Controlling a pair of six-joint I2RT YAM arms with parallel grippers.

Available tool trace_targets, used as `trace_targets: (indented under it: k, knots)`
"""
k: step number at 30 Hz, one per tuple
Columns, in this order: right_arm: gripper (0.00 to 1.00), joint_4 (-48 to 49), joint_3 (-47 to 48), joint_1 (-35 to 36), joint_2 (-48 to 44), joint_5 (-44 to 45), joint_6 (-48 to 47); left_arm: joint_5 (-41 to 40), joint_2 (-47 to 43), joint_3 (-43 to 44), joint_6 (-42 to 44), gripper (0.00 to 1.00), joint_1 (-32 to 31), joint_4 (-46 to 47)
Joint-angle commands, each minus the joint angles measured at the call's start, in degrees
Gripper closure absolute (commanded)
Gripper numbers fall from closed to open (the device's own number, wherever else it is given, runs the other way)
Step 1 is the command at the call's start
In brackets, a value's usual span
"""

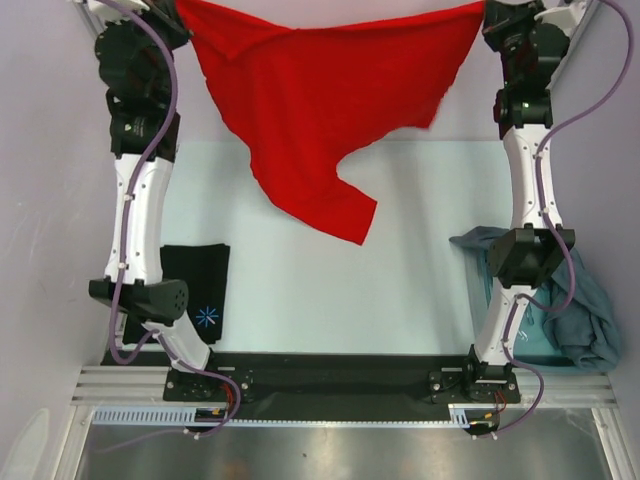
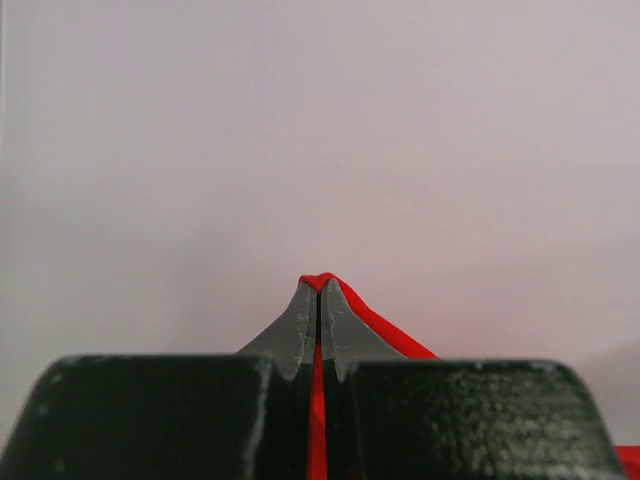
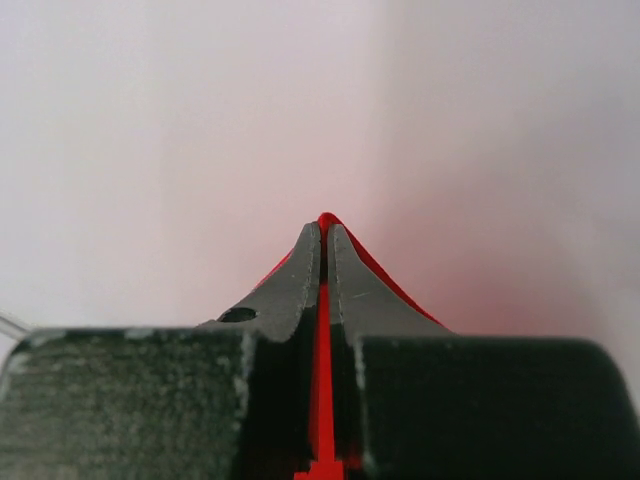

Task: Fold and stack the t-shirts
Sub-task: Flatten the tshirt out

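Currently red t-shirt (image 1: 310, 110) is pinched at both top corners: left gripper (image 2: 319, 288) clenched on it, right gripper (image 3: 323, 228) likewise; shirt held spread above far edge of tabletop (image 1: 330, 300).

Red t-shirt (image 1: 310, 100) curtains the far side; table (image 1: 330, 300) middle passable.

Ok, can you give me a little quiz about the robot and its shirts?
1. True or false: nothing holds the red t-shirt.
2. Fill in: the crumpled teal-grey shirts lie beside the ___ arm.
3. The black t-shirt shows: A) a starburst print, B) stripes, C) a pocket.
Key: 1 false, the left gripper and right gripper pinch it, lifted; 2 right; 3 A.
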Motion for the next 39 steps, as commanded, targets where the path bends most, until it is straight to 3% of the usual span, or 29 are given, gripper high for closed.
trace_targets:
  k: [1, 11, 18, 25, 29, 34, 39]
  knots:
    - [1.0, 6.34, 1.47, -1.1, -5.99, 3.19, -1.23, -1.18, -5.72, 4.59, 3.76, 1.0, 0.59, 10.6]
    - [1.0, 12.59, -9.67, -1.45, -20.66, 3.46, -2.55, 0.67, -14.15, 8.82, 1.12, 1.0, 0.59, 9.89]
    - [1.0, 12.86, -15.76, -1.8, -29.55, 3.54, -3.87, -2.84, -21.72, -1.82, 1.82, 1.0, 0.59, 19.74]
    - [1.0, 10.47, -12.6, -1.8, -25.96, 4.86, -3.61, -3.99, -12.85, 1.08, 3.75, 1.0, 0.59, 20.61]
    - [1.0, 9.16, -6.02, -2.33, -17.98, 4.25, -3.08, -5.84, -5.21, 4.85, 4.73, 1.0, 0.76, 23.42]
    - [1.0, 8.99, 0.22, -3.38, -11.98, 4.86, -2.03, -6.36, 5.68, 14.43, 1.83, 1.0, 0.94, 25.54]
    - [1.0, 7.06, 7.34, -4.87, -8.2, 5.48, -1.76, -6.1, 10.45, 18.31, -2.73, 1.0, 1.2, 27.47]
